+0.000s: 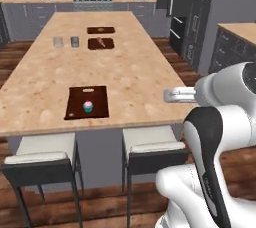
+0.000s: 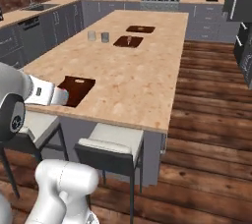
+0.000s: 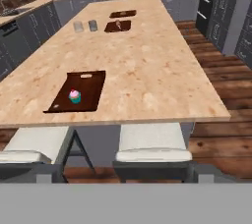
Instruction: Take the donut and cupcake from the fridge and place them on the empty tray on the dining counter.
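Cupcake (image 1: 88,106) sits on tray (image 1: 98,103) at near-left of surface (image 1: 125,57). Donut presumably in fridge (image 1: 192,17), far right. Gripper released, nothing held. Next imo: drive base to fridge, keep arm tucked, avoid stools (image 1: 150,144).

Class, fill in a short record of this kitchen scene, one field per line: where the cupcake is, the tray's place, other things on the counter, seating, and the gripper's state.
cupcake: upright on the tray
tray: near edge of the dining counter, holds the cupcake and no donut
far trays: two dark ones mid-counter, one behind the other
cups: two grey, side by side left of the far trays
stools: two white-cushioned, at the near side
gripper: open, holding nothing
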